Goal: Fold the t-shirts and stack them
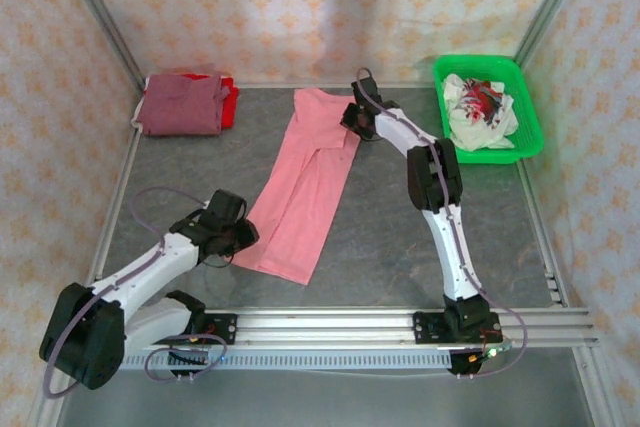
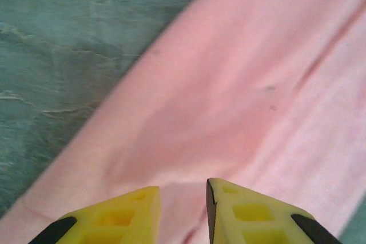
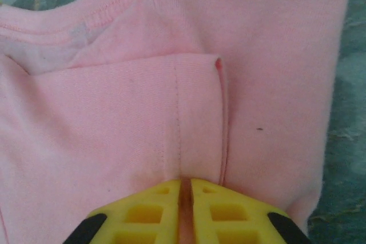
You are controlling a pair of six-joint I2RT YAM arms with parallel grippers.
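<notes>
Pinching pink t-shirt (image 3: 269,78), right claw (image 3: 184,182) outstretched

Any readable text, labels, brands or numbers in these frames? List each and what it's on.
None: no legible text in any view.
On the pink t-shirt: a pale patch inside the collar, possibly a label, blurred, nothing readable.
On the white cloth in the green basket: red and dark print, too small to read.
</notes>
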